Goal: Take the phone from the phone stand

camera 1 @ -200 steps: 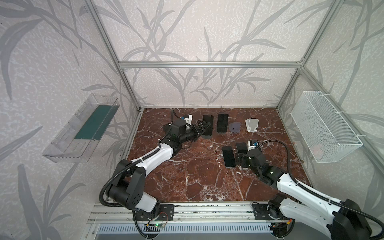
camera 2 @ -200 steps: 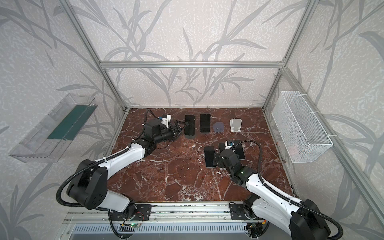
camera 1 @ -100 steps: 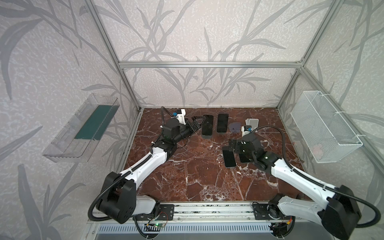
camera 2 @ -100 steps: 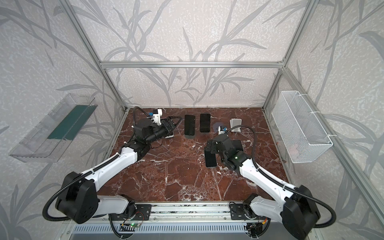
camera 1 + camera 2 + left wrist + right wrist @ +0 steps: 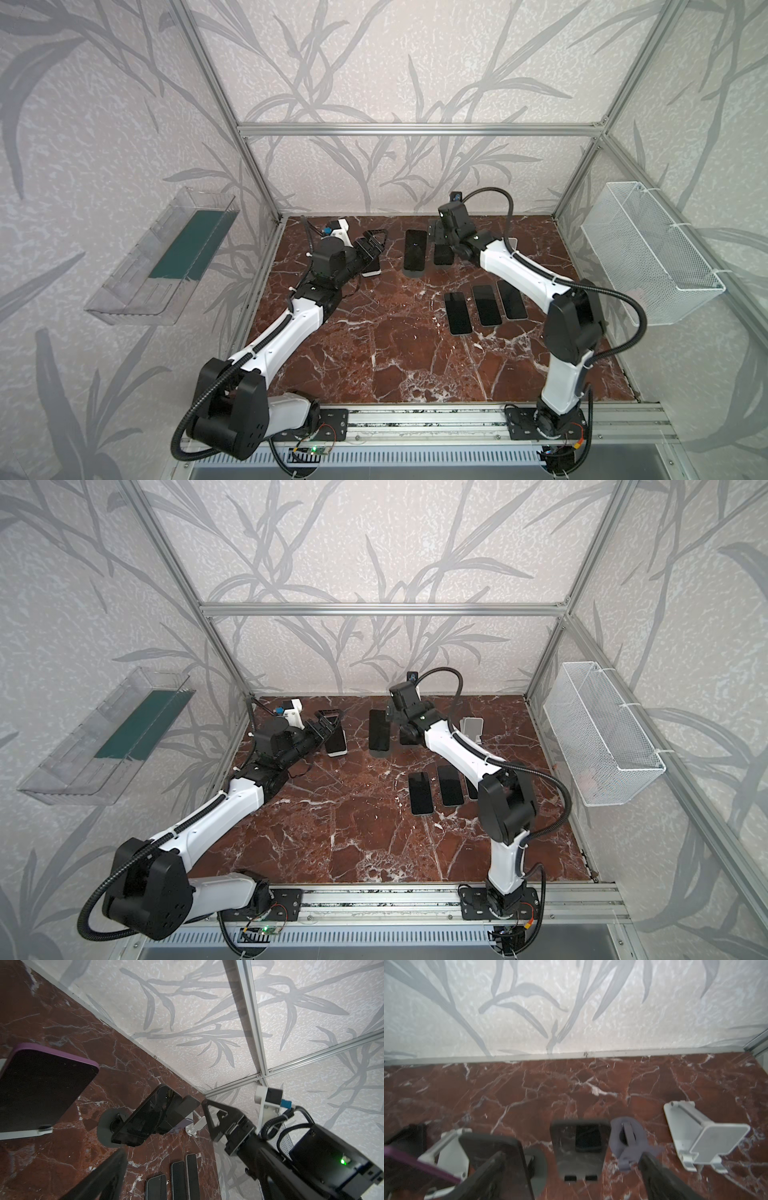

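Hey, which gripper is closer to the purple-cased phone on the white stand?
Left. The left gripper is right beside the purple-cased phone; the right gripper is farther along the back row, over the black stand with a phone on it.

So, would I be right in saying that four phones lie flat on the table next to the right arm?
Not quite: three phones, not four, lie flat on the table next to the right arm. A top view shows them side by side.
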Available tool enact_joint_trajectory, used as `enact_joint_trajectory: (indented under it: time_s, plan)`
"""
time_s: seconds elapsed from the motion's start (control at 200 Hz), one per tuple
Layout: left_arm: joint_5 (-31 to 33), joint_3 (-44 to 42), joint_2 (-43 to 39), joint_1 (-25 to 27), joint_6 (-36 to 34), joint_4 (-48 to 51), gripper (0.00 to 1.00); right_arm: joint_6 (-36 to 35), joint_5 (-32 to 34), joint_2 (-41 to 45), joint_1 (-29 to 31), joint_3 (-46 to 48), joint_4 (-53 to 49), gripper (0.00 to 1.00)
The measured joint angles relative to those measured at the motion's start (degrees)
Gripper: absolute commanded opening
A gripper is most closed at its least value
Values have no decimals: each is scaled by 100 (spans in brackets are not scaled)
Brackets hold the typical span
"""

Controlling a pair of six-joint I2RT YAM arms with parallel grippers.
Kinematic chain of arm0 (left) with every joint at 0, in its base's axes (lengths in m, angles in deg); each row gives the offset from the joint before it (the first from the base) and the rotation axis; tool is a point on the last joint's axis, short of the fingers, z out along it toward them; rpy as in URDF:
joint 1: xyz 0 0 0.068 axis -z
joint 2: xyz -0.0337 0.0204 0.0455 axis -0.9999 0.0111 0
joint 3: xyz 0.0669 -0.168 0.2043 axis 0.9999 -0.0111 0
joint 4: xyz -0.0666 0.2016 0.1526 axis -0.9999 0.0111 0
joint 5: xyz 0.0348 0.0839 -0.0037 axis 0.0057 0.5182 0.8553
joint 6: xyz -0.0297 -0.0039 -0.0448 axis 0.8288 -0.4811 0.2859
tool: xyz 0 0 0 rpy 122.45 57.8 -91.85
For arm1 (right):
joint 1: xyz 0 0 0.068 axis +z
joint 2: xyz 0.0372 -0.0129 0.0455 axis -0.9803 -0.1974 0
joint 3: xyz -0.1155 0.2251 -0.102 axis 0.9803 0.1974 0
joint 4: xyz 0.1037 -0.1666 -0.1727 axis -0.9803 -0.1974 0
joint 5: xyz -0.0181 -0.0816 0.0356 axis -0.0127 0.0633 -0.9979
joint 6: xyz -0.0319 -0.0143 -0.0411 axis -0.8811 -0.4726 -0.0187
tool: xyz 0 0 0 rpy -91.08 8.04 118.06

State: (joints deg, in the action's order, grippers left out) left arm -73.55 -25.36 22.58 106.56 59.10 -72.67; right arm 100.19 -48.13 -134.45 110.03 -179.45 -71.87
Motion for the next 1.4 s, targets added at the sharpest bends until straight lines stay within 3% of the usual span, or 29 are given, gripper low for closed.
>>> enact_joint_trajectory:
  time_s: [0.22, 0.42, 0.575, 0.98, 1.4]
  plan:
    - [4, -52, -2, -138, 192, -76, 95, -199, 111, -629, -164, -1174, -780, 99]
    - [-44, -129, 0, -251, 378, -151, 95, -223, -103, -1419, -339, -2636, -1462, 99]
    - [-81, -131, 17, -306, 455, -232, 95, -199, -284, -1954, -398, -3230, -1947, 99]
    - [-262, -131, 114, -365, 518, -341, 94, -83, -472, -2194, -391, -3097, -2280, 97]
    - [-306, -131, 116, -380, 616, -365, 94, 367, -605, -1825, -402, -1480, -1526, 86]
